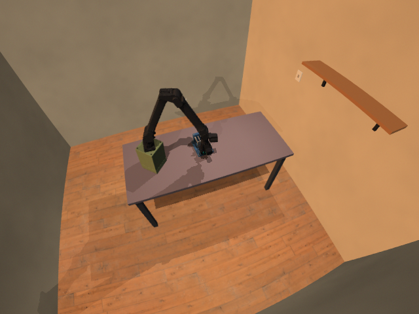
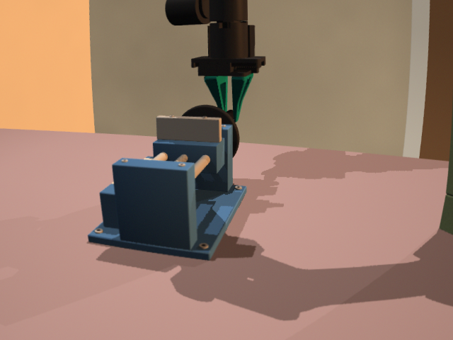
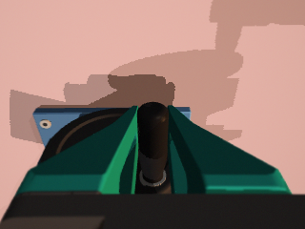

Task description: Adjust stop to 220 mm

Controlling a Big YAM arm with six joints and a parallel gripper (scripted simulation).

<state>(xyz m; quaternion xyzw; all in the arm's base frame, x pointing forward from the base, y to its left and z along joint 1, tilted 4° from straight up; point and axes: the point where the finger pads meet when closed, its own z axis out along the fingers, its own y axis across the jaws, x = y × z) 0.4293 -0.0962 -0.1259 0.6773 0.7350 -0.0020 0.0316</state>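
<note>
Handwheel [image 2: 204, 109] [image 3: 67, 133] stands upright at one end of the blue frame [image 1: 195, 136] [image 2: 153, 205] [image 3: 183, 111]. Its handle [image 2: 230, 112] [image 3: 152, 134] juts outward from the wheel face, away from the frame, long axis roughly parallel to the frame's rods [image 2: 202, 166]. The claw [image 1: 203, 152] [image 2: 231, 115] [image 3: 152, 115] is clamped on the handle, one finger on each side; the wheel lies beside and below its base. The stop [image 2: 188, 128] sits near the frame's wheel end; its setting is unreadable. Table [image 1: 247, 135] [image 2: 347, 234] surface extends past the frame on both sides, toward the green block [image 1: 148, 160] [image 2: 446, 212] and the opposite edge.
</note>
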